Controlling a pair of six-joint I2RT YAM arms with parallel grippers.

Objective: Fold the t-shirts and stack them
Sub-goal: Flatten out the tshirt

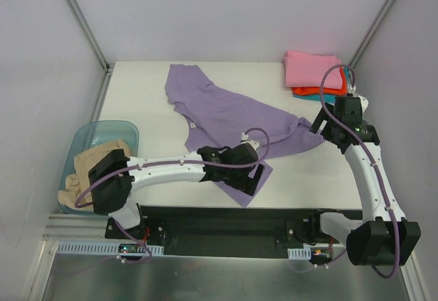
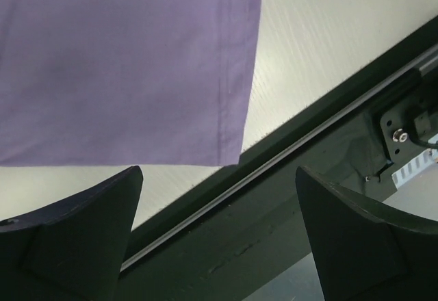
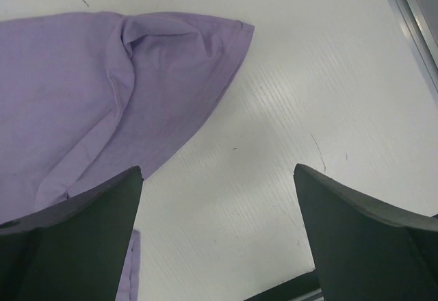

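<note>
A lavender t-shirt (image 1: 226, 113) lies spread loosely on the white table (image 1: 137, 96), running from the back centre to the front right. My left gripper (image 1: 258, 178) hovers open over its near hem corner (image 2: 123, 68) by the table's front edge, with nothing between the fingers (image 2: 219, 236). My right gripper (image 1: 319, 126) stands open just right of the shirt's rounded right tip (image 3: 116, 96), above bare table (image 3: 217, 236). At the back right sits a folded stack: pink (image 1: 311, 68) on top, orange-red (image 1: 320, 92) and teal (image 1: 305, 98) beneath. A tan shirt (image 1: 92, 163) lies crumpled in the bin.
The translucent pale-blue bin (image 1: 116, 128) stands at the table's left edge beside the left arm. A black rail (image 2: 287, 178) runs along the front edge under the left gripper. White walls and metal posts enclose the table on three sides.
</note>
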